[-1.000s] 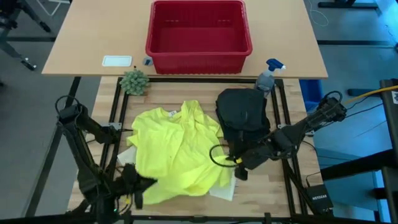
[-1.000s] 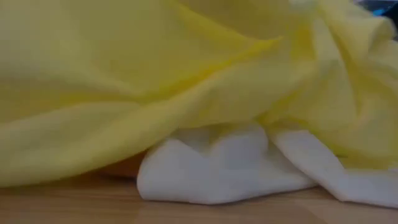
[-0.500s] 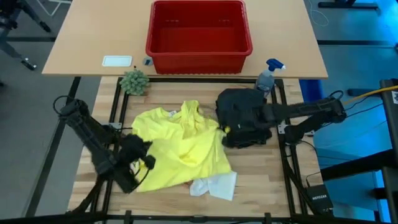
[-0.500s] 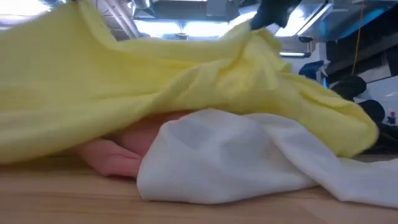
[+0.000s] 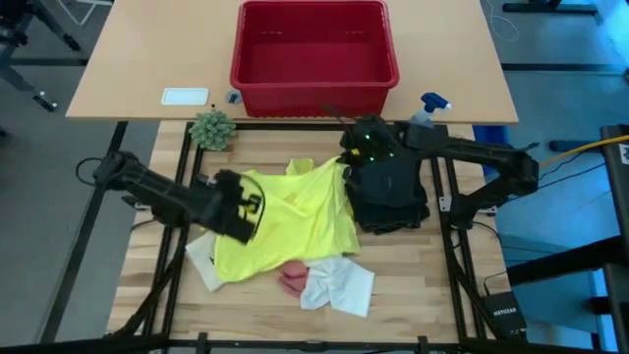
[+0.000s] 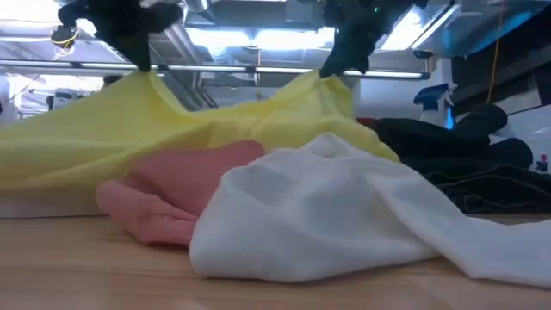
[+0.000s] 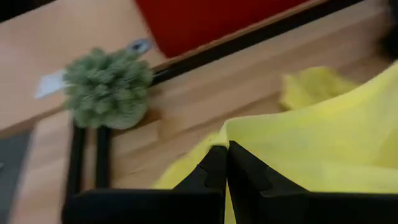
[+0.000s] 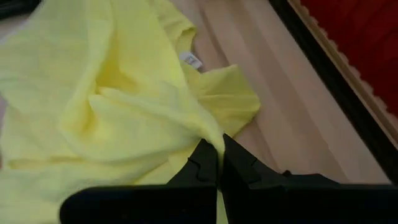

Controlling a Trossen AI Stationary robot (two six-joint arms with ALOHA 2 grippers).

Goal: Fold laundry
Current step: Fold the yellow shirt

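Bench: a pale wooden bench [image 5: 413,285] with black rails is carrying the laundry, a small green plant and a spray bottle; a tan tabletop behind it is bearing a red plastic basket [image 5: 313,57] and a small white tray [image 5: 185,96].
Room: ceiling lights and pipes are showing beyond the bench in the low view.
Yellow T-shirt [image 5: 295,221]: lying mid-bench, being held up at two edges, sagging between them.
Left gripper [image 5: 246,208]: its jaws are clamping the yellow T-shirt's left edge.
Right gripper [image 5: 362,149]: its jaws are clamping the T-shirt's right edge, above the black trousers.
Black trousers [image 5: 388,187]: lying bunched just right of the T-shirt.
Pink cloth [image 6: 172,202]: lying at the T-shirt's near edge, touching the white cloth.
White cloth [image 6: 318,220]: lying crumpled nearest the bench's front.
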